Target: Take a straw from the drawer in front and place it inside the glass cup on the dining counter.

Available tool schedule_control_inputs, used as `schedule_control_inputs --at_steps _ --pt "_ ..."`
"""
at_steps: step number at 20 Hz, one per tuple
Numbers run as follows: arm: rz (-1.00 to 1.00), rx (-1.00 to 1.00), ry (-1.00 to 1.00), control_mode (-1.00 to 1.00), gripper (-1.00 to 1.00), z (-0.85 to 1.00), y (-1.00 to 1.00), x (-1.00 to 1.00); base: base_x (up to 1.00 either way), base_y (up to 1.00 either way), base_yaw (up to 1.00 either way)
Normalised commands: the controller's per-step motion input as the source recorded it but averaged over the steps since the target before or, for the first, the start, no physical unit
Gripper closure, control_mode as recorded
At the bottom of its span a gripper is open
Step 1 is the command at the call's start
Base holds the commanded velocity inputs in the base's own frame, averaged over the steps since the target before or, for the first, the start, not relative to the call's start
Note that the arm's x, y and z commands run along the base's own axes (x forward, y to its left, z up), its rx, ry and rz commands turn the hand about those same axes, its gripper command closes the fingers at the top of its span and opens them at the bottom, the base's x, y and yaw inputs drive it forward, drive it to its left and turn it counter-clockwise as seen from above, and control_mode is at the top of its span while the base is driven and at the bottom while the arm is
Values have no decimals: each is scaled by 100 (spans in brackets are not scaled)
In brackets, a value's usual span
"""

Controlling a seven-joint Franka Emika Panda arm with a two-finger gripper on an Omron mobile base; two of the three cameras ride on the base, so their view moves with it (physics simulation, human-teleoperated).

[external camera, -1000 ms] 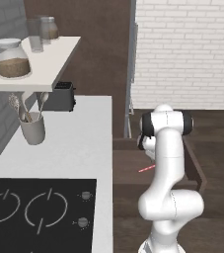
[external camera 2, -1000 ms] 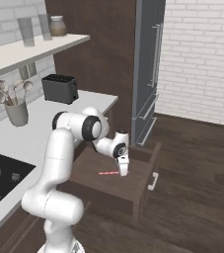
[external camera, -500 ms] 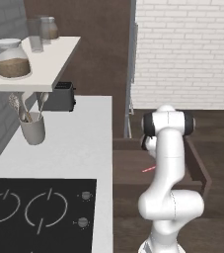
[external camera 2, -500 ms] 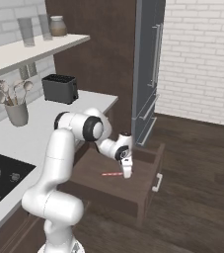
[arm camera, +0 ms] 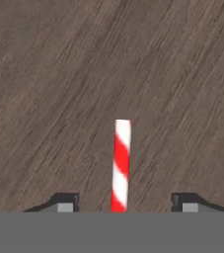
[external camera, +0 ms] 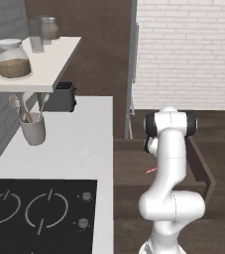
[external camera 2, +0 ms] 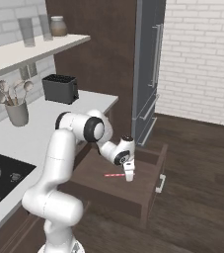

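Looking from the left, I see the black cooktop (external camera: 39,216) set in the white counter (external camera: 77,149), with a grey holder (external camera: 33,130) of spoons near the wall and a dark toaster (external camera: 59,96) further back. A shelf (external camera: 29,64) above carries a jar (external camera: 13,59). Next to the counter's edge the drawer (external camera 2: 150,180) stands pulled out, dark brown and plain. The white arm (external camera 2: 64,163) bends over it and reaches down inside. The gripper (external camera 2: 129,177) hangs low over the drawer floor, right at one end of the straw (external camera 2: 114,174), which lies flat on the wood, striped red and white. From the hand's own camera the straw (arm camera: 121,165) runs straight up between the two fingertips (arm camera: 64,201), which stand apart on either side with bare wood between each and the straw. Further right stands the tall grey fridge (external camera 2: 150,64), then a white brick wall (external camera 2: 202,54).
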Motion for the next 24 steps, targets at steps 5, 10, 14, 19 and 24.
schedule_control_inputs --at_steps 5,10,14,19,24 --pt "-6 1 8 -100 100 -18 -23 0 0 0 0" --pt "-5 1 9 -100 100 -5 -21 0 0 0 0" --pt "-5 0 2 -100 100 0 -19 0 0 0 0" --pt "-2 0 -3 -100 100 18 -18 -26 0 0 0" --pt "0 0 -30 -100 100 100 -1 -73 0 0 0"
